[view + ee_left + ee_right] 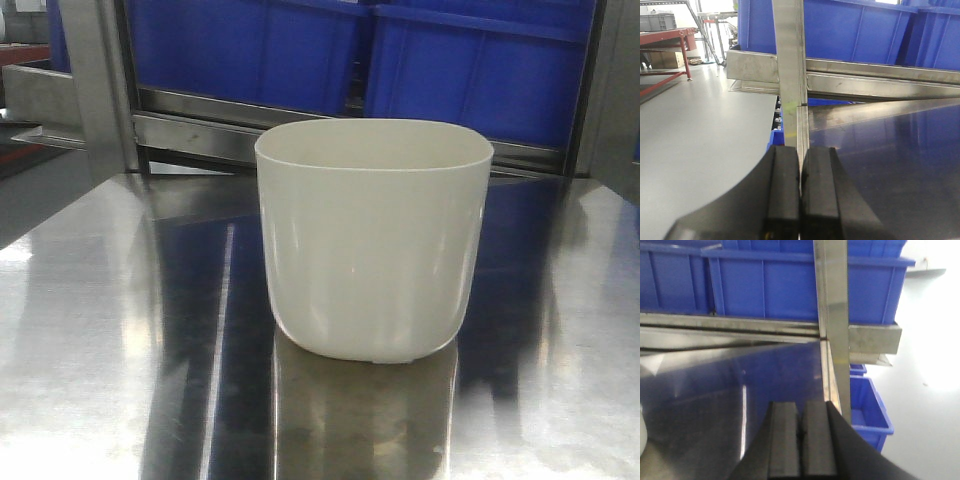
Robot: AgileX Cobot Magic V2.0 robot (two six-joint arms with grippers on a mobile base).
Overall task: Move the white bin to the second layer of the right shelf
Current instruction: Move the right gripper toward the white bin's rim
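The white bin [372,240] stands upright and empty on the shiny steel tabletop [120,350], in the middle of the front view; a sliver of it shows at the left edge of the right wrist view [642,432]. My left gripper [800,192] is shut and empty, over the table's left edge near a steel post [789,65]. My right gripper [801,440] is shut and empty, over the table's right edge. Neither gripper touches the bin. The roller level of the right shelf is out of view.
Large blue crates [400,55] sit on a steel rack rail [190,130] behind the table. Steel uprights stand at both table corners [832,315]. A smaller blue crate [867,410] sits low to the right. Grey floor lies left of the table [695,135].
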